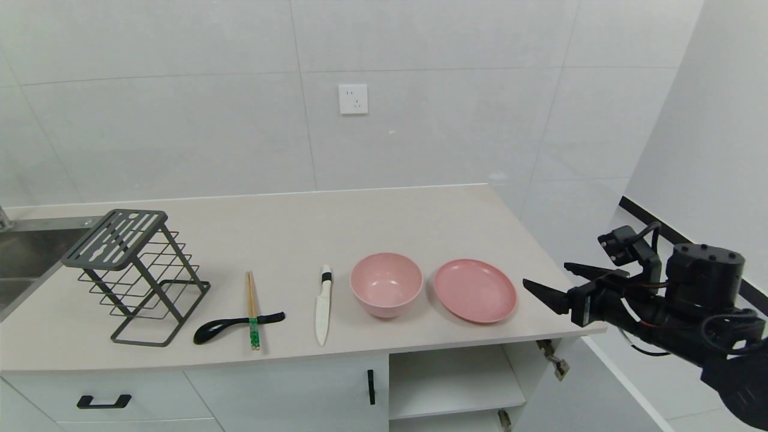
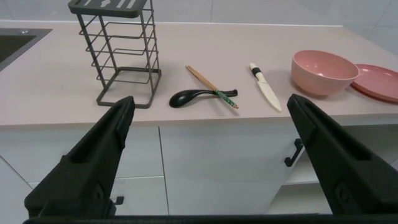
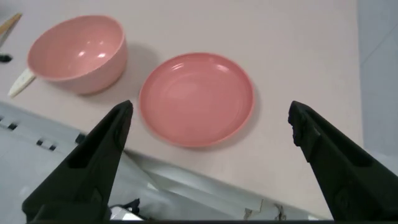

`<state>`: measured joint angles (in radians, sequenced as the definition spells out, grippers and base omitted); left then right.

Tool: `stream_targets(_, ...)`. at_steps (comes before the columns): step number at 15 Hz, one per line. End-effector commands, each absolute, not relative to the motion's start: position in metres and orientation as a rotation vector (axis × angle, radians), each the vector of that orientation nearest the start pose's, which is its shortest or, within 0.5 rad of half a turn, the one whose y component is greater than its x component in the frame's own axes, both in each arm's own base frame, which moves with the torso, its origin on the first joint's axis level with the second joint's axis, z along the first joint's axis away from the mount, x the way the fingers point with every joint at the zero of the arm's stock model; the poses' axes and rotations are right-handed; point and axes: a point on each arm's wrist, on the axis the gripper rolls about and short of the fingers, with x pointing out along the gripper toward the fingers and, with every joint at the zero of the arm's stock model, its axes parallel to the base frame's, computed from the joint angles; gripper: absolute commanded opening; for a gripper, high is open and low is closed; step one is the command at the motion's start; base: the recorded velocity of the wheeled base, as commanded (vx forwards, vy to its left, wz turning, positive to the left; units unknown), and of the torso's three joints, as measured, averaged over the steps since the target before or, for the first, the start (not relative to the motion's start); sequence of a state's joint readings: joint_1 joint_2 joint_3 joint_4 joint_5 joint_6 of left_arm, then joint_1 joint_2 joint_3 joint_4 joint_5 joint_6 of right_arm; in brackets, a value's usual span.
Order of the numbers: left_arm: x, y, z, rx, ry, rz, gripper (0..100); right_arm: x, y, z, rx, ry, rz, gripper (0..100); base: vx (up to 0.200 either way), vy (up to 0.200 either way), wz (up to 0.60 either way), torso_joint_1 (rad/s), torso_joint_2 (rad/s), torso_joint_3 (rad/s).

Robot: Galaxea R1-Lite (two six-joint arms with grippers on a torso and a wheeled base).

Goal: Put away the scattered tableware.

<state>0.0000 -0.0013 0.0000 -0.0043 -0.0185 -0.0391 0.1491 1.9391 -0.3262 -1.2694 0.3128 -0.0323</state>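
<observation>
On the beige counter lie, from left to right, a black spoon crossed by wooden chopsticks, a white knife, a pink bowl and a pink plate. My right gripper hangs open just past the counter's right end, level with the plate, its fingers apart and holding nothing. The bowl is left of the plate. My left gripper is open in front of the counter, well above its top, facing the spoon, chopsticks and knife.
A dark wire rack stands at the counter's left, next to a sink. Below the plate an open cabinet compartment shows a white shelf. Closed cabinet fronts with black handles run under the counter. Tiled wall behind.
</observation>
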Motion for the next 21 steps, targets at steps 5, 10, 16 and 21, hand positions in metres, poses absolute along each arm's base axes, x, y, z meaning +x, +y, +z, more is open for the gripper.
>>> stream_targets(5, -0.023, 0.0, 0.076, -0.04, -0.004, -0.018, 100, 0.317, 0.051, 0.061, 0.093, 0.451, 0.385, 100, 0.0, 0.0, 0.0, 0.0, 0.0, 0.0)
stream_targets(10, -0.023, 0.0, 0.076, -0.04, -0.004, -0.018, 100, 0.329, 0.055, 0.032, 0.075, 0.508, 0.392, 100, 0.0, 0.0, 0.0, 0.0, 0.0, 0.0)
stream_targets(16, -0.023, 0.0, 0.076, -0.04, -0.004, -0.018, 100, 0.333, 0.059, 0.0, 0.062, 0.58, 0.383, 100, 0.0, 0.0, 0.0, 0.0, 0.0, 0.0)
stream_targets(21, -0.023, 0.0, 0.076, -0.04, -0.004, -0.018, 100, 0.342, 0.064, -0.021, 0.043, 0.582, 0.348, 100, 0.0, 0.0, 0.0, 0.0, 0.0, 0.0)
